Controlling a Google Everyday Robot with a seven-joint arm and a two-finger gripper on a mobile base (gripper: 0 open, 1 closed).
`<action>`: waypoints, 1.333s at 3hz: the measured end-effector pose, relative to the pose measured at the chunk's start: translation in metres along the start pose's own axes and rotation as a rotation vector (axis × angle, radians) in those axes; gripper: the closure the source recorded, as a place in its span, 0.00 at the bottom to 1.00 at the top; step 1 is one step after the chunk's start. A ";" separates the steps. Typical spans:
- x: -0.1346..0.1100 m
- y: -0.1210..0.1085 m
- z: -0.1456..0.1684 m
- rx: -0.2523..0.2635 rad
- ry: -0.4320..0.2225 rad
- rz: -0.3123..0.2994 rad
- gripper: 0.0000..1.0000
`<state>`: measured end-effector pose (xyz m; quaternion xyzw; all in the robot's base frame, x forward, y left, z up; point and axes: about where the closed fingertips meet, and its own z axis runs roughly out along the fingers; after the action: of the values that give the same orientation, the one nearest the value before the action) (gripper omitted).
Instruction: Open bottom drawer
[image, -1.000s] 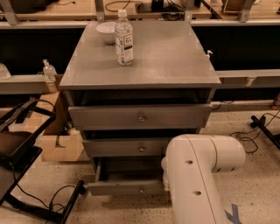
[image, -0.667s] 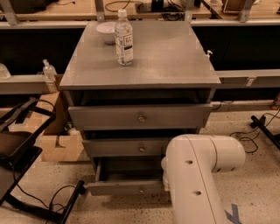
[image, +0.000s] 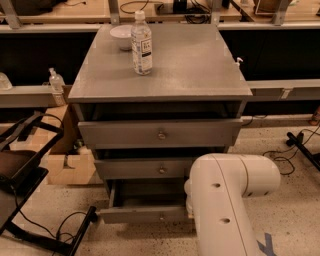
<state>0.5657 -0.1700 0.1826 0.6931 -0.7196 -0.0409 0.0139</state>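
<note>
Low in the view, the bottom drawer (image: 145, 214) stands pulled out from the grey cabinet. Its slim front sits nearer to the camera than the fronts above it, and the dark inside of the drawer shows behind the front. A small round knob (image: 161, 217) is at the middle of this front.

The robot's white arm (image: 225, 200) fills the lower right part of the view and covers the right end of the bottom drawer. The claw is hidden behind this arm, somewhere near that right end, so I cannot tell its state or whether it touches the drawer.

Above, the middle drawer (image: 145, 169) and the top drawer (image: 160, 132) each carry a knob at the centre, and a dark gap shows over each one.

On the counter (image: 190, 65), a clear water bottle (image: 141, 44) stands upright left of centre, nearer the front edge. A white bowl (image: 121, 36) sits just behind it and to its left.

To the left of the cabinet, a cardboard box (image: 70, 170) rests on the floor, and a black frame (image: 30, 170) with cables lies near it.
</note>
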 end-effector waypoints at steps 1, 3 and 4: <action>0.000 0.000 0.000 0.000 0.000 0.000 0.86; 0.000 0.000 -0.001 0.000 0.000 0.000 0.39; 0.000 0.000 -0.001 0.000 0.000 0.000 0.15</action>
<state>0.5657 -0.1700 0.1838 0.6931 -0.7196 -0.0409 0.0139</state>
